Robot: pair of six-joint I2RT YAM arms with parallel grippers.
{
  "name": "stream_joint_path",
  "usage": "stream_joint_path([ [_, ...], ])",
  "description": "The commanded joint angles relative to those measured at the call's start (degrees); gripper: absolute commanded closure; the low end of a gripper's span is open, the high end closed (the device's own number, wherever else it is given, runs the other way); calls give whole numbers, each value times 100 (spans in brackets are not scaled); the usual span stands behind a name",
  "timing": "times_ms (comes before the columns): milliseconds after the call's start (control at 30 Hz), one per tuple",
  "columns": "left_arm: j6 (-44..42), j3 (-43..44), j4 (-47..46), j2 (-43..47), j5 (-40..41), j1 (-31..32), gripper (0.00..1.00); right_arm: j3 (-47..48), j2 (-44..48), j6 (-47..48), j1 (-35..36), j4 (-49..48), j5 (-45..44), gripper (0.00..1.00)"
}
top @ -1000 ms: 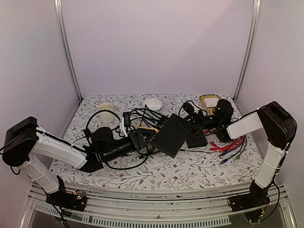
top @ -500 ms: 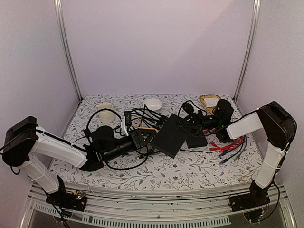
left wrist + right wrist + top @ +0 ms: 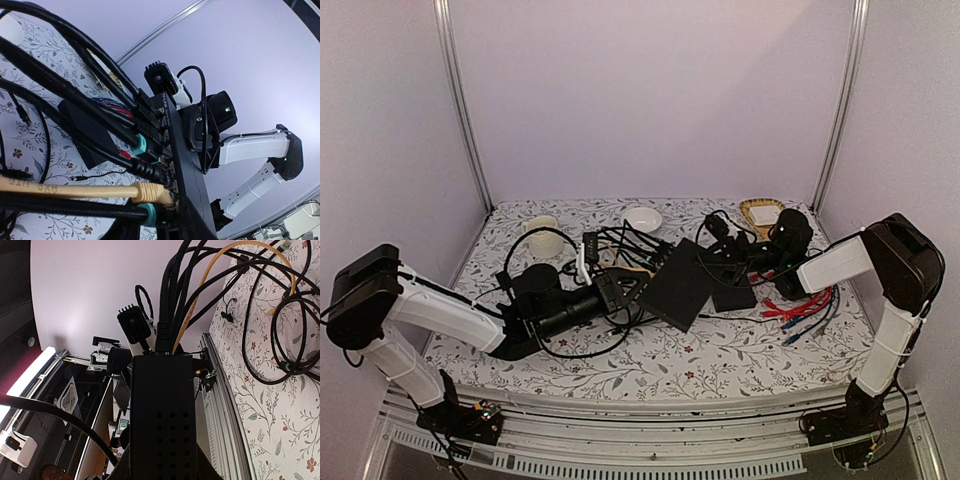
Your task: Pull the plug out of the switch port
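The switch (image 3: 677, 283) is a flat black box lifted at a tilt in the middle of the table. My right gripper (image 3: 722, 262) is shut on its far end; in the right wrist view the switch (image 3: 162, 415) fills the space between the fingers. Several cables run into its port edge (image 3: 172, 165): black ones with teal boots and a yellow cable with a tan plug (image 3: 150, 192). My left gripper (image 3: 628, 288) is open at that edge, its jaws either side of the lowest teal-booted plug (image 3: 146, 215). Whether the fingers touch it is hidden.
A shorter black box (image 3: 733, 295) lies under the right arm. Tangled black cables (image 3: 570, 345) cover the table's middle left. A white bowl (image 3: 642, 218), a cup (image 3: 542, 232) and a basket (image 3: 761, 212) stand at the back. Red and blue cables (image 3: 805, 305) lie at the right.
My left gripper has closed partway, at the switch's port edge. The right gripper and the switch have barely shifted.
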State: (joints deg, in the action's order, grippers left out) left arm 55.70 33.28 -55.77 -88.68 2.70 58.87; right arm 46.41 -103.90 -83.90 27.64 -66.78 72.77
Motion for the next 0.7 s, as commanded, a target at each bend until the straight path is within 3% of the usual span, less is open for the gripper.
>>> stream_joint_path([
  [0, 43, 68, -338, -211, -323, 5, 73, 207, 53, -65, 57, -711, -15, 98],
  [333, 336, -16, -876, -357, -695, -51, 80, 253, -45, -188, 88, -947, -70, 98],
  [667, 344, -5, -614, -220, -885, -57, 71, 321, -87, -177, 140, -977, -105, 98],
])
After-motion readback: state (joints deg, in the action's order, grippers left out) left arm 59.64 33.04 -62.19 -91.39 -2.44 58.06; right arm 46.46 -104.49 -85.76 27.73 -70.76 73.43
